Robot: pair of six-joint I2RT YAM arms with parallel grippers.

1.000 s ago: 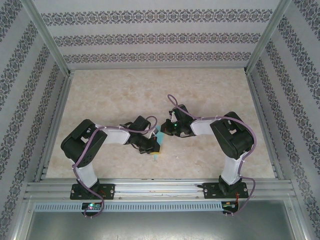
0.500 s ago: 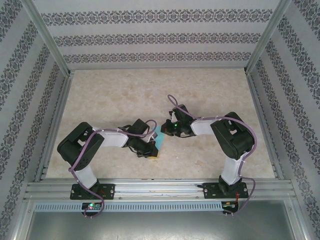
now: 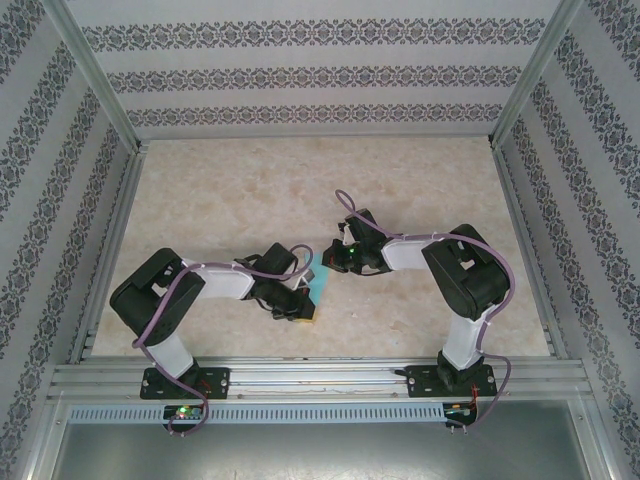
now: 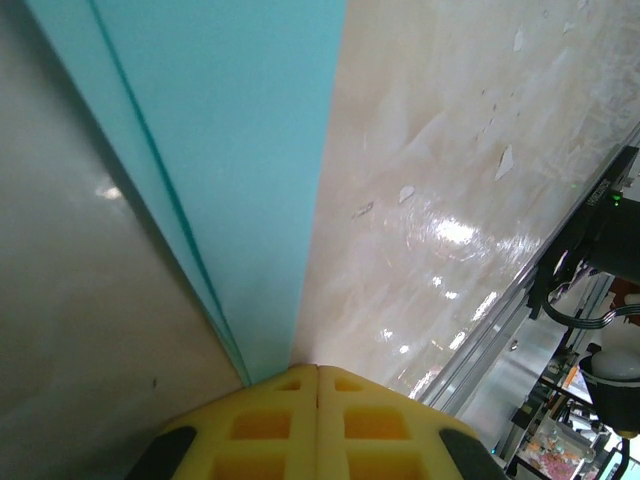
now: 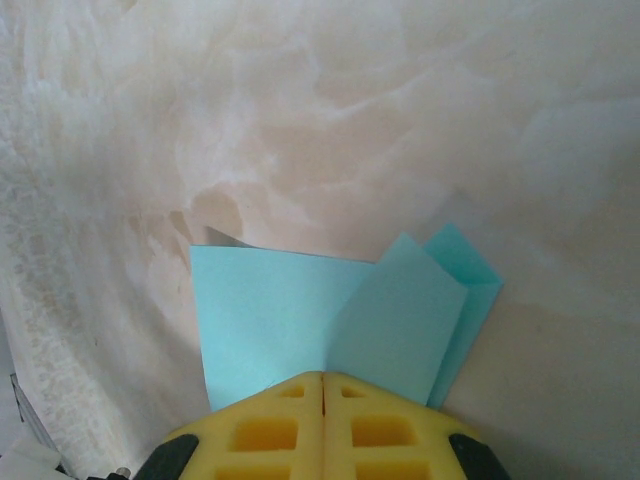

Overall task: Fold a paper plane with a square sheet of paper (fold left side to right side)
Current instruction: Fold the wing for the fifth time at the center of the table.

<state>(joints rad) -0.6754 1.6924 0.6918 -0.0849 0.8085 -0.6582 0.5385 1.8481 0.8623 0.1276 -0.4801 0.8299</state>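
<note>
The square sheet of paper (image 3: 319, 287) lies folded into a narrow turquoise shape on the marble tabletop between the two arms. In the left wrist view the paper (image 4: 230, 180) runs as a long creased strip up from my left gripper (image 4: 318, 368), whose yellow fingers are shut, tips on the strip's near end. In the top view the left gripper (image 3: 306, 312) sits at the paper's near end and the right gripper (image 3: 332, 266) at its far end. My right gripper (image 5: 322, 376) is shut with its tips resting on the paper (image 5: 290, 310), where overlapping flaps show.
An aluminium rail (image 3: 320, 375) carrying both arm bases runs along the near edge. Patterned walls (image 3: 300, 80) and metal frame posts enclose the tabletop (image 3: 250, 190). The rail (image 4: 500, 330) and the right arm's base (image 4: 600, 230) appear in the left wrist view.
My left gripper has slid along the paper toward the near edge, uncovering more turquoise behind it. The right arm has stayed in place.
</note>
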